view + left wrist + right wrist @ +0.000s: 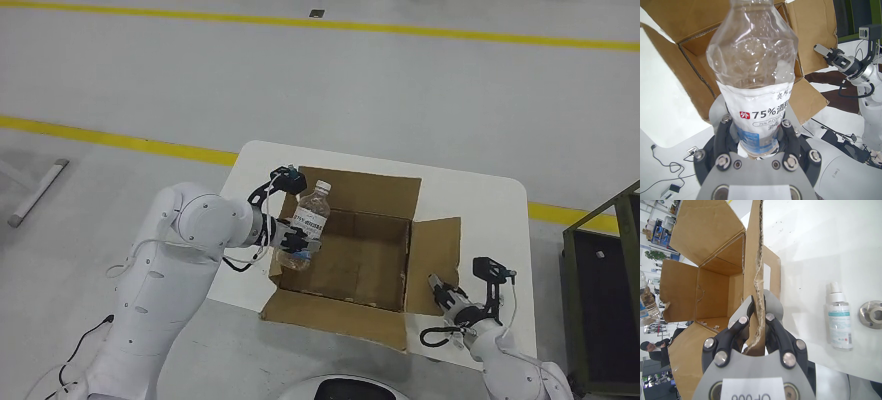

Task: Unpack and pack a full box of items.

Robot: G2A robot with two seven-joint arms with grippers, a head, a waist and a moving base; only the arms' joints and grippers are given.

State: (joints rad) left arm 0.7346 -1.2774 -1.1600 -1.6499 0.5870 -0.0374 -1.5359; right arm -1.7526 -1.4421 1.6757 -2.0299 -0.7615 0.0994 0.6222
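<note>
"One item aloft. Entry?" asks the checker.

"Item: the bottle [311, 222], clear plastic, white label. Position: above the box [345, 262] at its wall on the left arm's side, tilted, cap end toward the box's far flap. Holder: the left gripper [756, 122], jaws closed against the labelled lower body."

"Handling?"

"Judged light and thin-walled, so likely to dent under a hard squeeze. The label film is probably slick. Best taken low on the labelled body, not at the ribbed shoulder."

"Second holder?"

"The right gripper [758, 303], jaws pinched on the torn edge of the side flap [753, 262] opposite the bottle. Corrugated board: stiff, but frayed at that edge."

"Outside the box?"

"A spray bottle [838, 321] lying on the table [810, 237] beyond the held flap, with a metal flange [871, 314] just beside it."
</note>
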